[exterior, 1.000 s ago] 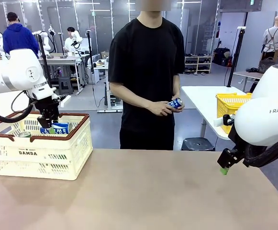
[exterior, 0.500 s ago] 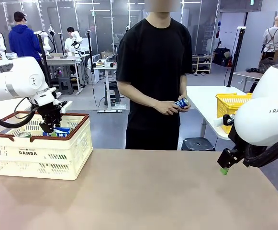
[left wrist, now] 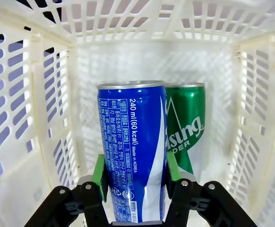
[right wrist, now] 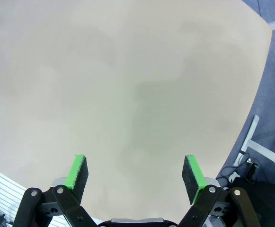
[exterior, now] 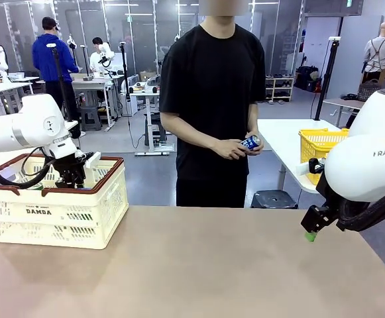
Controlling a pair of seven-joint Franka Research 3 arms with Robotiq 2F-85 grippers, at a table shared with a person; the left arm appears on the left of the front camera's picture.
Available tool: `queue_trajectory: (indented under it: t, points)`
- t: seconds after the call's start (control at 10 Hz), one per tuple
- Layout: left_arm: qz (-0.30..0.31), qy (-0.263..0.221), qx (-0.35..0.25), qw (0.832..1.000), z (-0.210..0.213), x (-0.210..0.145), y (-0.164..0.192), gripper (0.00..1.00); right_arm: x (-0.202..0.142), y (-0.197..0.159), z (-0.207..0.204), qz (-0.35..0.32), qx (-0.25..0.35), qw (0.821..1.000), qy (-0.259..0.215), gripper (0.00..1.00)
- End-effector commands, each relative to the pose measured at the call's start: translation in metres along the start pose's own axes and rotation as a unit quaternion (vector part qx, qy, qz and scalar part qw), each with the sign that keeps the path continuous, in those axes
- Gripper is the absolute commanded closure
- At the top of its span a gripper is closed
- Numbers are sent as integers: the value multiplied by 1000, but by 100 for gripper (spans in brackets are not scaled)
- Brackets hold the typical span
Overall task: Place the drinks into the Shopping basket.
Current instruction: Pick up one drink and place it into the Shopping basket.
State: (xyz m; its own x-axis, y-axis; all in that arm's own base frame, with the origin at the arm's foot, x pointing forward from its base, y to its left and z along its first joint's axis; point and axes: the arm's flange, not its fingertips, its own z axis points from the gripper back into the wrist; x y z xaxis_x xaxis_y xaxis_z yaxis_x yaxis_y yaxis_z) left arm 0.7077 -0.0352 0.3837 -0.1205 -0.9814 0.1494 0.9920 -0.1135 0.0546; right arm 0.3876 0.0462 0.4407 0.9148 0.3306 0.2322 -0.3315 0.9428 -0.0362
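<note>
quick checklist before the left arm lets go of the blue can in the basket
1. left gripper shut on blue can: ok
2. blue can inside the Shopping basket walls: ok
3. blue can resting on the basket floor: cannot tell
4. gap between blue can and green can beside it: cannot tell
5. right gripper open over bare table, away from the basket: ok
6. person's hands holding second blue can, away from the basket: ok
</note>
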Motion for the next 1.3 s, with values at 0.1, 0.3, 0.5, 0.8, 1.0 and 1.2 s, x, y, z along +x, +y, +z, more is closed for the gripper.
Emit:
queue_trajectory:
  t: [0.1, 0.3, 0.5, 0.8, 1.0, 1.2]
  points:
    - [8, -2, 13, 1000, 5, 1, -1, 44, -2, -1, -1, 2, 0, 1000, 0, 0]
    - [0, -1, -3, 1000, -5, 0, 0, 44, -2, -1, -1, 2, 0, 1000, 0, 0]
    - [-5, -1, -14, 1000, -12, -2, 8, 44, -2, -1, -1, 2, 0, 1000, 0, 0]
    - [4, -4, -11, 1000, -29, -9, 17, 44, -2, -1, -1, 2, 0, 1000, 0, 0]
    - [9, 5, -9, 1000, -37, -13, 23, 44, -2, -1, -1, 2, 0, 1000, 0, 0]
    - [6, 15, -15, 1000, -44, -14, 23, 44, -2, -1, -1, 2, 0, 1000, 0, 0]
